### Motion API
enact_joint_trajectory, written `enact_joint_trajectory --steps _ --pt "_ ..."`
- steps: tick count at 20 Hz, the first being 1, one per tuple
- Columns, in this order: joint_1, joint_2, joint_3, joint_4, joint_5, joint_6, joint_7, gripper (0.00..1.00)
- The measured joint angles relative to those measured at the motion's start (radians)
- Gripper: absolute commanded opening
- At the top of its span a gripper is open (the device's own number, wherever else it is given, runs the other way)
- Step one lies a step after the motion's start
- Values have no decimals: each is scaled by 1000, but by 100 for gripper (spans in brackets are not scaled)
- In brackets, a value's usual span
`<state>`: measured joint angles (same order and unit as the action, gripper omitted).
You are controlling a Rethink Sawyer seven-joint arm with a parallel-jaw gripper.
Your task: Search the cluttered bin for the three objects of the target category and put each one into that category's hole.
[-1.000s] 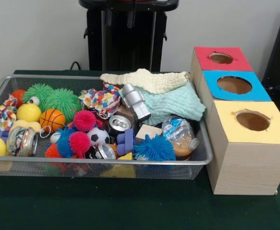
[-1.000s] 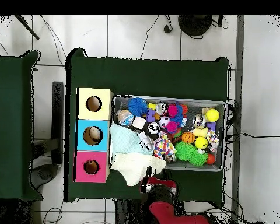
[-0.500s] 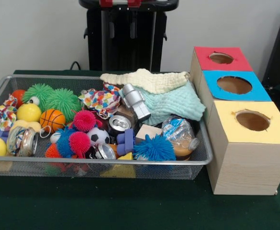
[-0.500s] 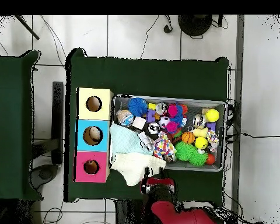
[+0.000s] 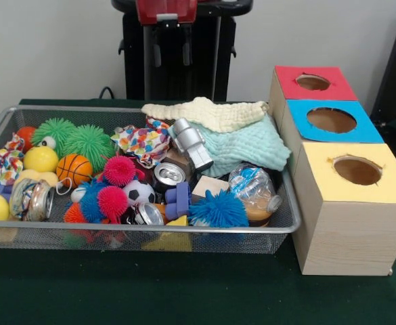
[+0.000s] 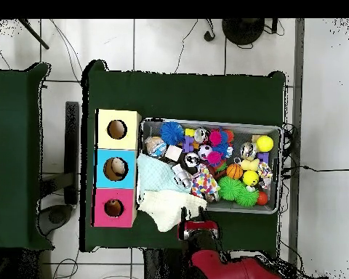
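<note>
Plush toys hide somewhere in the bin (image 5: pixel 289 220); soft, light, best pinched mid-body. My fingers are wide open.

I see a cream knitted cloth (image 5: pixel 208 112) lying over a pale mint muslin cloth (image 5: pixel 248 147); beside them a silver toy robot (image 5: pixel 190 143); farther from me a blue spiky rubber ball (image 5: pixel 218 210), a small soccer ball (image 5: pixel 139 191) and a mini orange basketball (image 5: pixel 74 168); the blue-topped wooden box (image 5: pixel 330 120) touches the yellow-topped wooden box (image 5: pixel 353 203).
</note>
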<state>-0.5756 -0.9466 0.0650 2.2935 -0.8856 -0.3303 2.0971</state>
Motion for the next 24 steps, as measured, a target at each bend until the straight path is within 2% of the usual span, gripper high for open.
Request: enact_joint_trajectory --steps 9,18,24 --pt "-32 84 -70 -43 -93 -14 0 100" --pt "-35 213 -150 -97 -100 -89 0 100" --pt "-32 338 -220 -179 -100 -177 0 100"
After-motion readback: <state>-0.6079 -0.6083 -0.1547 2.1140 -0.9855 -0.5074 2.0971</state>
